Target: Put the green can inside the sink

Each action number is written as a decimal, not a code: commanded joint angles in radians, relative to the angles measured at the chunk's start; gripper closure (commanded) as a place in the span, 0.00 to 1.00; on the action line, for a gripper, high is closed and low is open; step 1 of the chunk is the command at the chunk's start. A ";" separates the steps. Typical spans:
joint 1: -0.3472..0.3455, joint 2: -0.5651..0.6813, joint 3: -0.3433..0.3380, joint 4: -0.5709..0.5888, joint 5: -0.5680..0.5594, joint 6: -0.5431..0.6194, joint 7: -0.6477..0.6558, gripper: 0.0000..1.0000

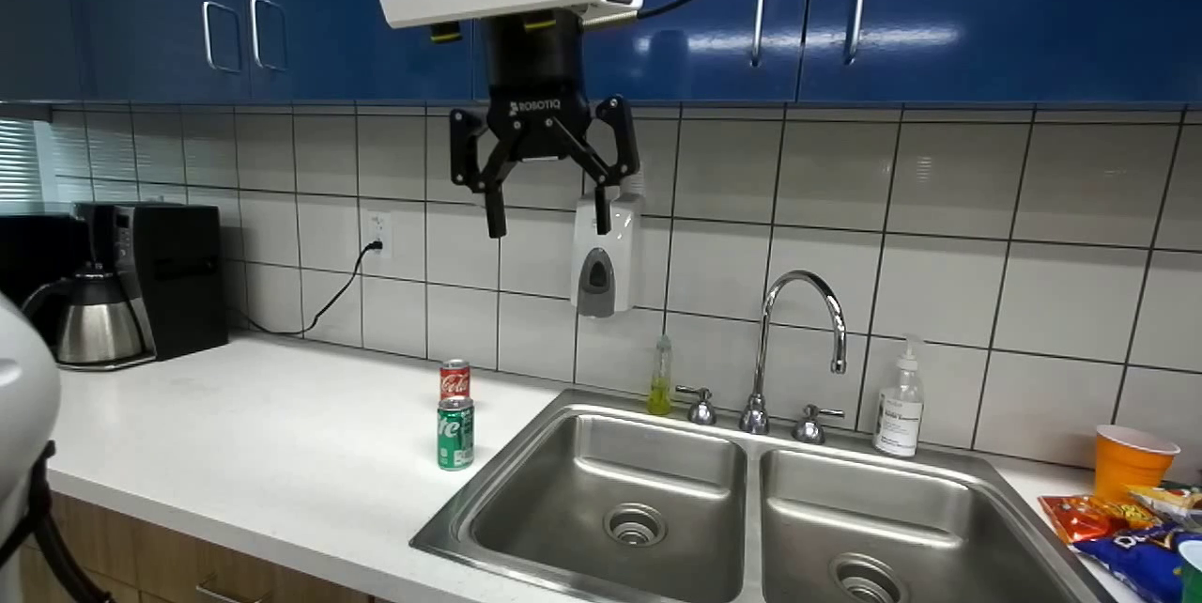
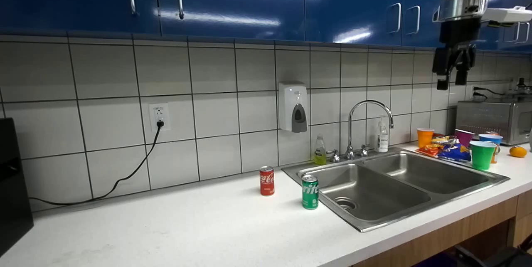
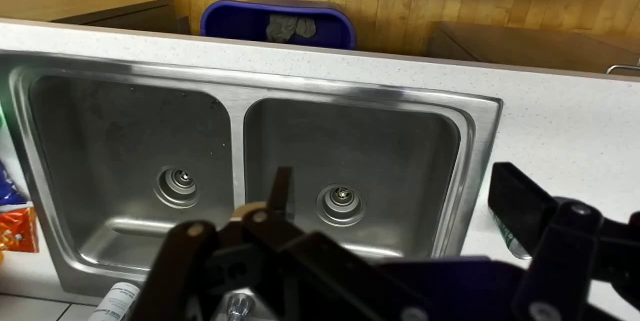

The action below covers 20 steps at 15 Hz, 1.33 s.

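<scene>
The green can [image 1: 455, 434] [image 2: 310, 192] stands upright on the white counter, close beside the sink's edge, in both exterior views. In the wrist view only a sliver of the green can [image 3: 509, 237] shows behind a gripper finger. The stainless sink [image 1: 751, 490] [image 2: 432, 196] has two basins, and both drains appear from above in the wrist view, where the divider of the sink [image 3: 239, 151] runs between them. High over the counter hangs my gripper [image 1: 549, 220] [image 2: 452, 80] [image 3: 392, 178], pointing down. Its fingers are spread wide, nothing between them, well apart from the can.
A red can [image 1: 454, 379] [image 2: 267, 181] stands near the green one. Behind the sink rise the faucet [image 1: 765, 349], a yellow-green soap bottle [image 1: 661, 378] and a clear pump bottle [image 1: 900, 410]. Cups and snack bags [image 2: 455, 152] lie past the sink. A dispenser [image 2: 293, 107] is wall-mounted.
</scene>
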State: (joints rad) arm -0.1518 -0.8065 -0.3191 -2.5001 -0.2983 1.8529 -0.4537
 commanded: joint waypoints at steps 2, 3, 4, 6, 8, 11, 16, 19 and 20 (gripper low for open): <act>0.009 0.022 0.000 -0.023 -0.001 0.030 0.014 0.00; 0.012 0.030 0.001 -0.030 0.001 0.039 0.015 0.00; 0.014 0.037 0.004 -0.039 0.002 0.052 0.018 0.00; 0.019 0.054 0.009 -0.055 0.006 0.080 0.025 0.00; 0.027 0.075 0.012 -0.070 0.010 0.110 0.023 0.00; 0.038 0.114 0.021 -0.092 0.015 0.167 0.027 0.00; 0.057 0.194 0.035 -0.125 0.014 0.289 0.020 0.00; 0.068 0.247 0.055 -0.140 0.016 0.375 0.022 0.00; 0.072 0.265 0.064 -0.144 0.016 0.402 0.024 0.00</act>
State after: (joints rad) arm -0.0840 -0.5941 -0.2861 -2.6394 -0.2930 2.1831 -0.4457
